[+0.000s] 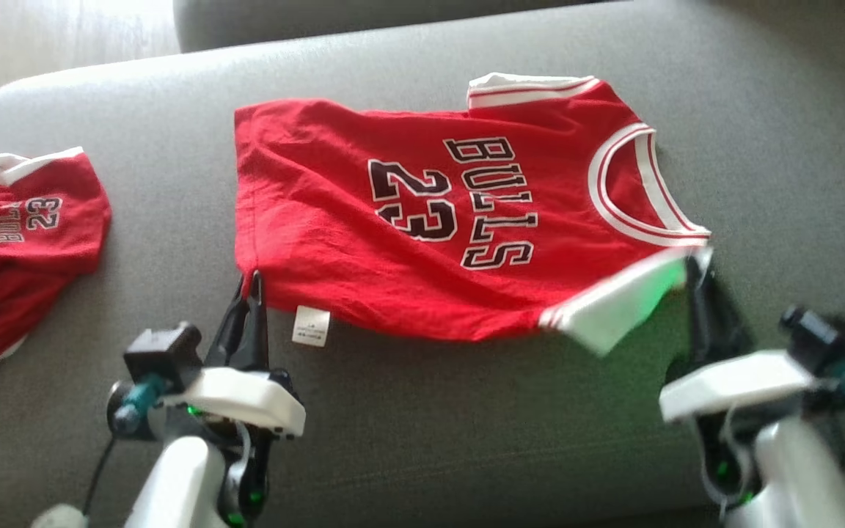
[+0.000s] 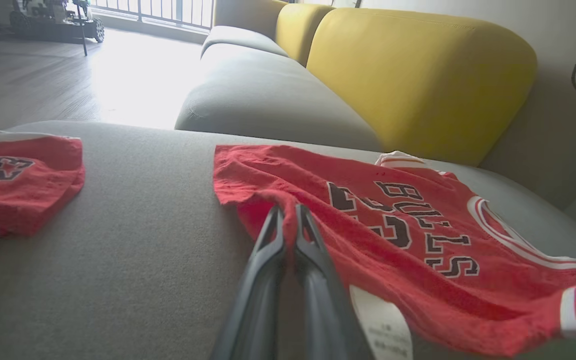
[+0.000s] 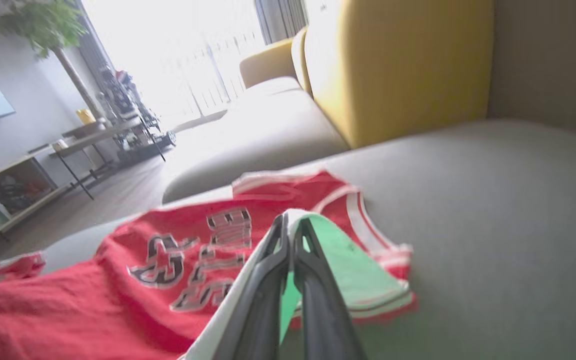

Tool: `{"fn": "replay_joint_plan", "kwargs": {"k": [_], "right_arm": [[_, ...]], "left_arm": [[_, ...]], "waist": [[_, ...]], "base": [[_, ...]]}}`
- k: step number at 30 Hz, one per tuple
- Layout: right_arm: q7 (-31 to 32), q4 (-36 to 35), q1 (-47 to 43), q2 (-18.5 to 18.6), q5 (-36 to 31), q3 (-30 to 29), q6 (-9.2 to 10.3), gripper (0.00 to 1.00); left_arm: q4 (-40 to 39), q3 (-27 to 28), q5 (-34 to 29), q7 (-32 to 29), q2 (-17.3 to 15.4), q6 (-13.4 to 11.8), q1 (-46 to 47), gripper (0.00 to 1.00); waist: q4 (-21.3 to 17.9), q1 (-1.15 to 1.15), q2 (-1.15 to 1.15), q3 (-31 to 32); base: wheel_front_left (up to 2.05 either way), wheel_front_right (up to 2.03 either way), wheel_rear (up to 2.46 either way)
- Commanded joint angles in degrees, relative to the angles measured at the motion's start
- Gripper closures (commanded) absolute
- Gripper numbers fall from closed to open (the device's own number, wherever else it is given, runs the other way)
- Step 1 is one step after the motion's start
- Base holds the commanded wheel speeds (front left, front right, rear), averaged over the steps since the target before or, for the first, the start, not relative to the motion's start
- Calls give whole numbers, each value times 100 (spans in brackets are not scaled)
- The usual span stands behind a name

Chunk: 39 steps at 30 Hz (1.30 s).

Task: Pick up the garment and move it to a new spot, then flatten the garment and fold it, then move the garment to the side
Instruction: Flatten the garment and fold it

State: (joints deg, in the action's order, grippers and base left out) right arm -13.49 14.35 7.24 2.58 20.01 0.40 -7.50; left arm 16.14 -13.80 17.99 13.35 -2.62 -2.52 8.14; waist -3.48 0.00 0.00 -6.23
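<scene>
The red jersey (image 1: pixel 422 220) lies across the middle of the frame on the grey cushion (image 1: pixel 466 425). Its long axis runs left to right, neck at the right and hem at the left. The left gripper (image 1: pixel 252 282) is clamped on its lower-left hem corner. The right gripper (image 1: pixel 694 268) is clamped on the white sleeve edge at lower right.

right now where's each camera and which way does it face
head view: on the head, looking down at the red jersey on the grey cushion; left gripper and right gripper show
left wrist view: low on that wrist, facing along its shut fingers across the jersey's hem
right wrist view: likewise, its own fingers over the white sleeve
both wrist views share the yellow backrest
</scene>
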Motion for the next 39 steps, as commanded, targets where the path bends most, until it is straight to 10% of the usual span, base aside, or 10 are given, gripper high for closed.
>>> {"fn": "replay_joint_plan", "kwargs": {"k": [1, 11, 23, 33, 39], "right_arm": [[82, -538, 367, 30, -105, 58, 1, 100], [716, -2123, 1547, 30, -709, -194, 1, 100], [1784, -2783, 2917, 30, -881, -585, 1, 100], [2608, -1410, 5306, 149, -809, -480, 1, 100], [1726, 115, 7362, 639, -1123, 59, 1, 100]], "left_arm": [[-359, 220, 24, -145, -166, 66, 299, 100], [-1596, 552, 755, -1395, -433, 287, 1136, 100], [-2397, 941, 1543, -2550, -367, -73, 2561, 100], [-1281, 1005, 1680, -3535, -662, -279, 4792, 100], [113, 1078, 1206, -2720, -803, -323, 6806, 100]], "waist": [[41, 0, 0, 100], [127, 0, 0, 430], [115, 0, 0, 320], [23, 0, 0, -1042], [-16, 0, 0, -2024]], "base": [[0, 0, 0], [0, 0, 0], [0, 0, 0], [0, 0, 0], [0, 0, 0]]}}
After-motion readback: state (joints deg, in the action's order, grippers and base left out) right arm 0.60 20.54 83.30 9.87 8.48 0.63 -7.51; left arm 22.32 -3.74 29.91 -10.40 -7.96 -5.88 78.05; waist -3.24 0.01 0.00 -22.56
